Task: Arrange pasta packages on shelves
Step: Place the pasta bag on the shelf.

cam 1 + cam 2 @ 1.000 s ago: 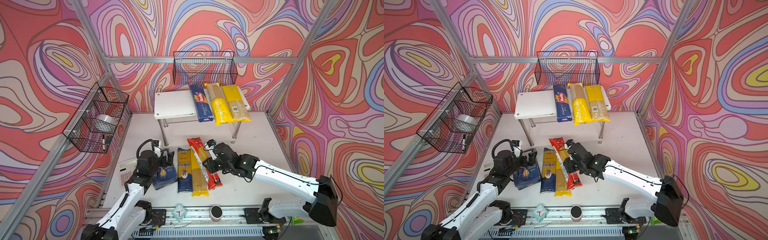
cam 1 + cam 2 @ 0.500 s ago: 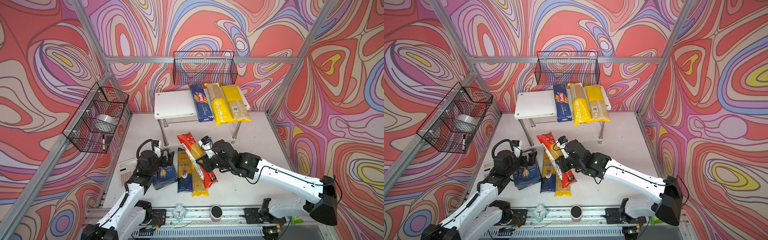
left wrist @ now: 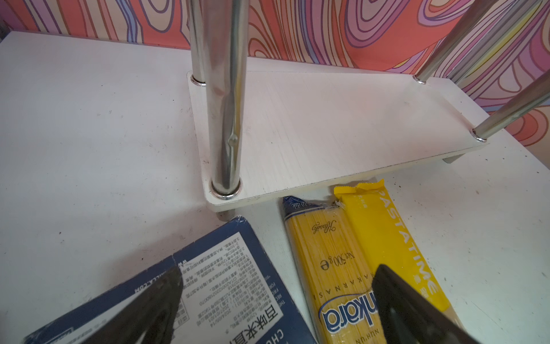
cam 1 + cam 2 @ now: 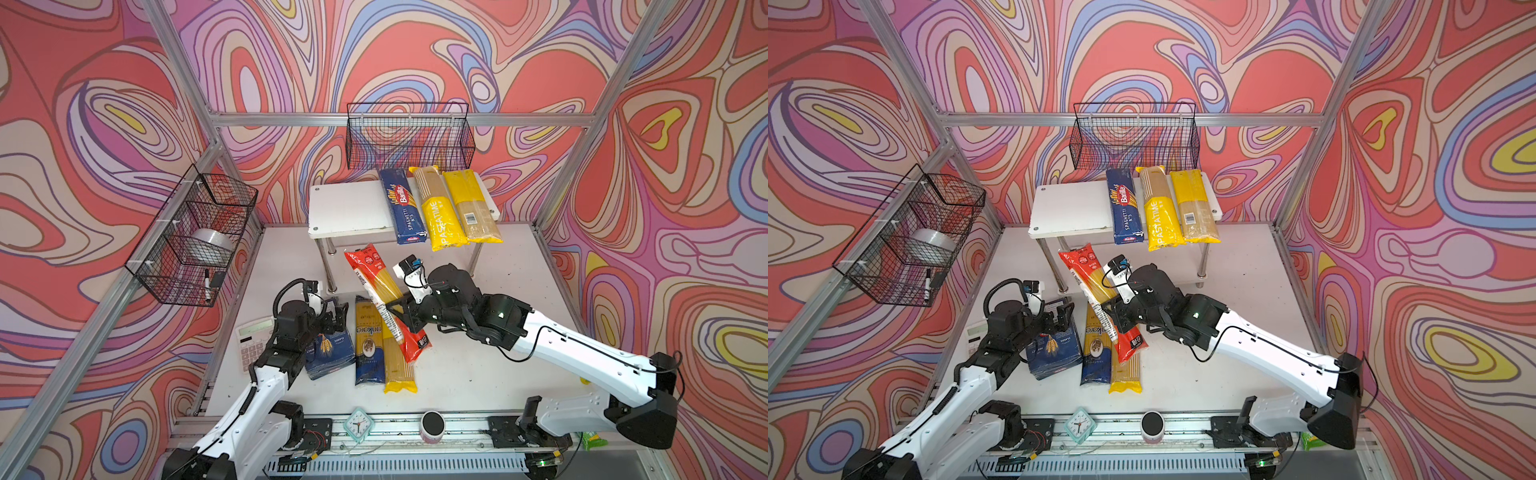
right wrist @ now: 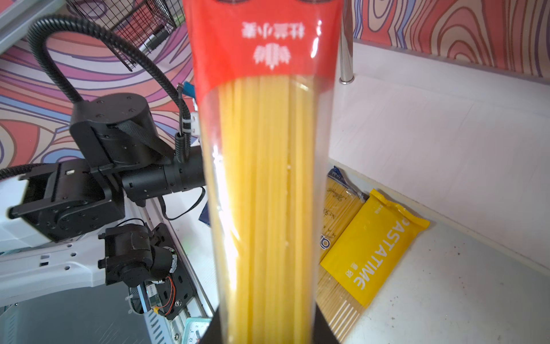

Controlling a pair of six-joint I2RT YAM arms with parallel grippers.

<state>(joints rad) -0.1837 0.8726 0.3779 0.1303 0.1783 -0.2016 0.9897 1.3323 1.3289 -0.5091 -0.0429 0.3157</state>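
1. Carrying of the red bag to the shelves is judged to be the step in hand. The bag is clamped near its middle by the right gripper and held tilted above the table.
2. The left gripper is held open over the wide blue box, and nothing is gripped.
3. The top board is occupied by a Barilla box, a PASTATIME bag and a barcode bag. Bare board is left beside the box, and the lower board is unoccupied.
4. Next, the bag would need to be raised above the board's edge, turned parallel to the shelved packs, and laid on the bare part.
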